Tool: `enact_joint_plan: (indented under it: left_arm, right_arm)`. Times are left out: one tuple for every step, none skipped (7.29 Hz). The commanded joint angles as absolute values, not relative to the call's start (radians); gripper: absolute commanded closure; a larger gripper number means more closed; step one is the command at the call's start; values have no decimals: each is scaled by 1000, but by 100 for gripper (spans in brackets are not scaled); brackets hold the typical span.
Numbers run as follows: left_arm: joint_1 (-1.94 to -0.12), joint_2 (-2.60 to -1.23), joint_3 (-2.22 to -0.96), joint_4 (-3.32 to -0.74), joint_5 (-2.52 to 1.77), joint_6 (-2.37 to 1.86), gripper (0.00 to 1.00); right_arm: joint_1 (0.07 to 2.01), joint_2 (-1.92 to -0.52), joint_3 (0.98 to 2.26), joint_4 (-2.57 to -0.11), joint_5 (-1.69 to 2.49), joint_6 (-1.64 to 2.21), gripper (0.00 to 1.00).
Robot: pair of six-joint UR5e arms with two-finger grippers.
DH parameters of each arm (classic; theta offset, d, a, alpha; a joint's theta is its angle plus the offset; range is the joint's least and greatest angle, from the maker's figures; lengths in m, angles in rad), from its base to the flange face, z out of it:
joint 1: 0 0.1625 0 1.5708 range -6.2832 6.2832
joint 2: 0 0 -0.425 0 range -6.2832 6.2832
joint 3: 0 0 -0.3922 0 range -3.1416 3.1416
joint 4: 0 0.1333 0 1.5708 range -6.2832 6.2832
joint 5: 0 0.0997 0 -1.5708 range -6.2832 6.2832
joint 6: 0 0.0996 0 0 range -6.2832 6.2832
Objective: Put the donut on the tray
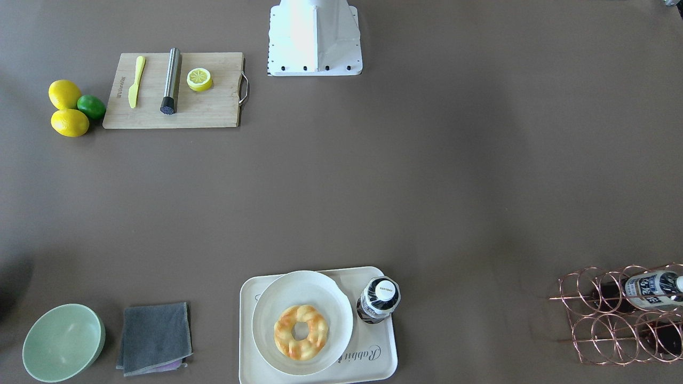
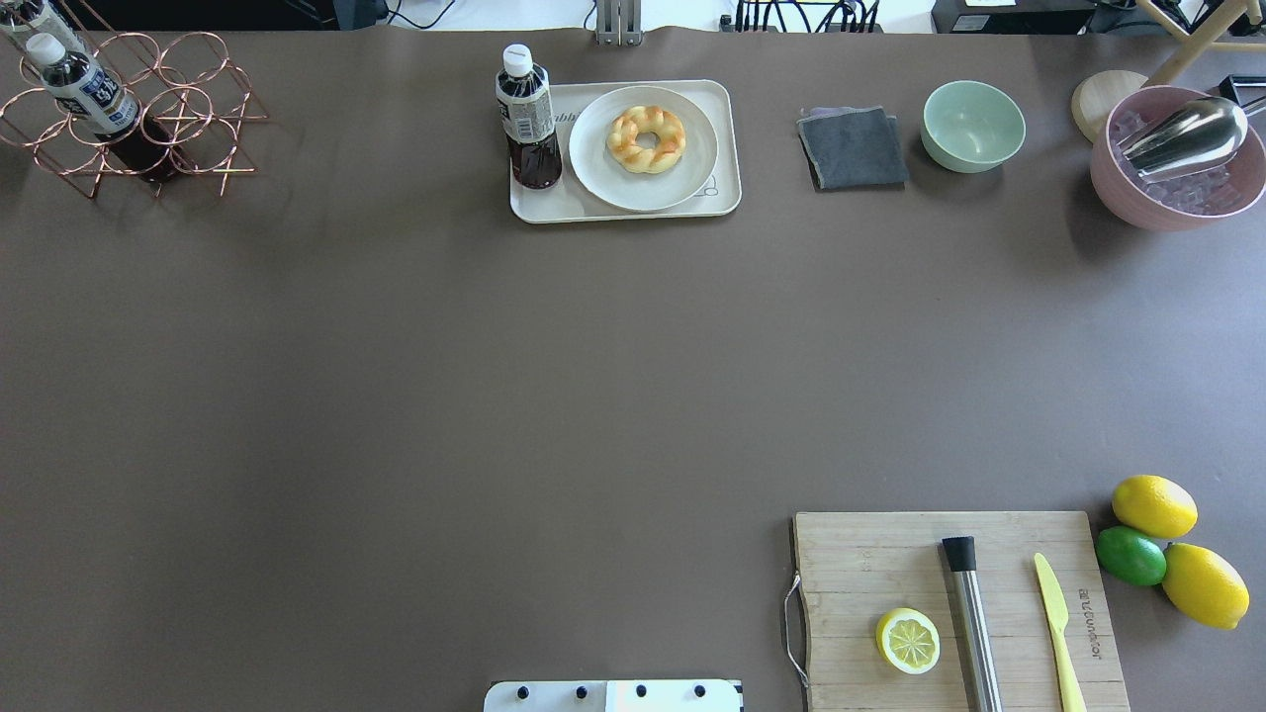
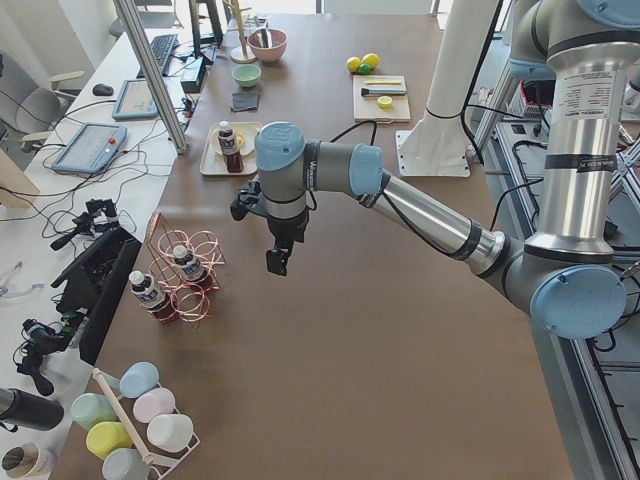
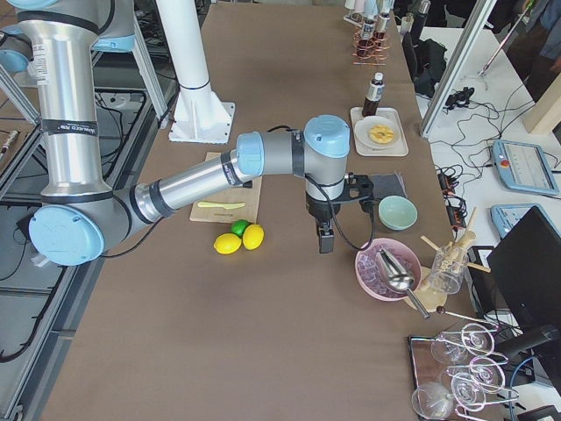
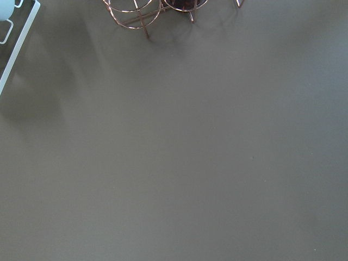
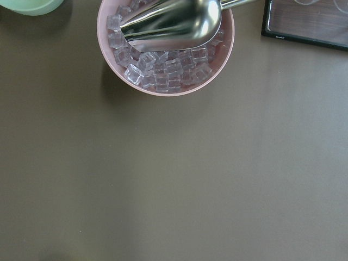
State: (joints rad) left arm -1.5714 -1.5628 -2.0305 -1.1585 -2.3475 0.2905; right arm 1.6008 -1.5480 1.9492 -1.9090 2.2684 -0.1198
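Donut [image 1: 300, 332] lies flat on a round white plate [image 1: 299, 285], and that plate rests on the cream tray [image 1: 380, 358] at the far edge of the bench [image 1: 373, 186], across from the robot's base. A dark bottle [image 1: 379, 300] stands upright on the same tray, just beside the plate.

Neither arm is at work near it. The left tool [image 3: 277, 260] hangs over bare bench near the copper wire rack [image 3: 185, 275], well apart from the tray. The right tool [image 4: 325, 241] hangs near the pink bowl of ice [image 4: 386, 272]. Both show only in the side views, and the wrist views show no fingers, so how far open either one is cannot be told. Nothing appears to be held by either.

By the look of it, both arms are moving. The pastry is already borne by the tray by way of the plate. If it must sit on the tray itself, the next move calls for a long reach to the far edge, a top-down grip across the ring, and a set-down on the narrow bare strip by the script, clear of the bottle.
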Motion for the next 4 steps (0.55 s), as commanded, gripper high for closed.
enact_joint_plan:
  left_arm:
    - [-1578, -1481, -1988, -1332, -2342, 291, 3]
    - [-1578, -1471, -1970, -1377, -2342, 291, 3]
    - [-1578, -1460, -1967, -1396, -2341, 291, 3]
    - [-1578, -1460, -1967, -1396, -2342, 290, 3]
  right_arm:
    - [1601, -1589, 1953, -1907, 2270, -164, 0]
    - [1605, -1607, 1953, -1907, 2270, -195, 0]
    - [1609, -1612, 1950, -1907, 2270, -205, 0]
    - [1617, -1621, 1956, -1905, 2270, -207, 0]
